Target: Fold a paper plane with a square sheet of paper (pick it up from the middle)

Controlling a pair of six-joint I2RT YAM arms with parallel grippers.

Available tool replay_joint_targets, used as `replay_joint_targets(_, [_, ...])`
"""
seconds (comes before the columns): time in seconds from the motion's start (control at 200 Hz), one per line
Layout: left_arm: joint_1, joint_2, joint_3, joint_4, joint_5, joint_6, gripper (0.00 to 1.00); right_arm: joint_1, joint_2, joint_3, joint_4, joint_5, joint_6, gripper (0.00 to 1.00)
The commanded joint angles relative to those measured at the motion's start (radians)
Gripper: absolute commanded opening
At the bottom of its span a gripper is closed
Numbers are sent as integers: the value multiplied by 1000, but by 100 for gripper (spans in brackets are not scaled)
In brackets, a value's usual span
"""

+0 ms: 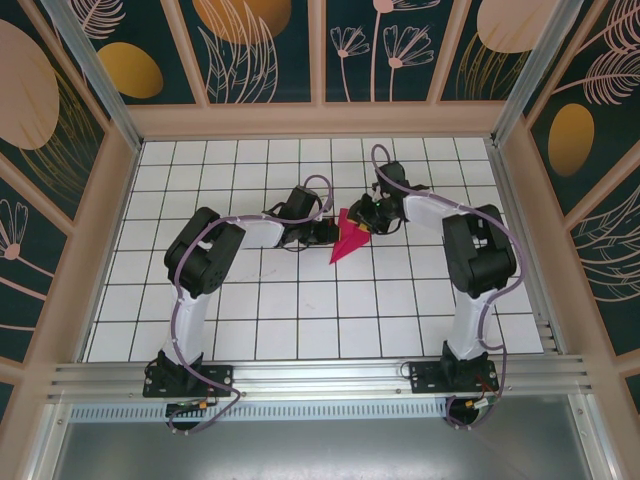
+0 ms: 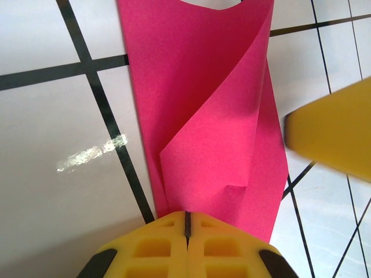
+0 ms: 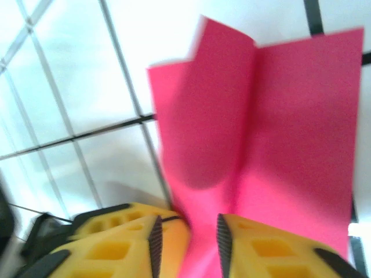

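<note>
Paper (image 1: 350, 238), magenta and partly folded to a point, lies on the white gridded bench (image 1: 300, 310) between two robot arms. Left hand (image 2: 186, 229) is pressed together at its near edge, beside a flap that curls upward. Right hand (image 3: 188, 237) stands slightly apart, straddling a raised crease. The sheet looks light, floppy and easily torn, so it is probably best pinched gently along the centre fold.

**Pink sheet half out of our sight**
From above we cannot read the folds of the square sheet of paper (image 1: 347, 243), which lies partly under the right gripper (image 1: 364, 226). In the left wrist view, the left gripper (image 2: 186, 223) hides its near end, the frame crops its top, and a blurred yellow fingertip (image 2: 336, 127) runs off right.
</note>
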Motion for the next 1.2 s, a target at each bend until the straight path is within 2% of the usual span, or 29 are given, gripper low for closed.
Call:
replay_joint_targets(0.0, [6,53,-10,-124,-63,27,0,-2,-36,-26,80,-25,-26,21])
replay_joint_targets(0.11, [7,57,-2,-127,-65,24,0,6,-17,-55,113,-56,-47,9])
replay_joint_targets(0.27, [6,53,3,-137,-76,18,0,7,4,-88,157,-108,-65,3])
replay_joint_targets(0.545, [7,51,2,-133,-77,4,0,16,48,-118,173,-160,-83,2])
replay_joint_targets(0.971, [7,25,37,-112,-56,-16,0,11,70,-172,182,-80,-54,2])
replay_joint_targets(1.196, [17,-79,15,12,-75,-96,9,7,60,-213,221,-52,-9,2])
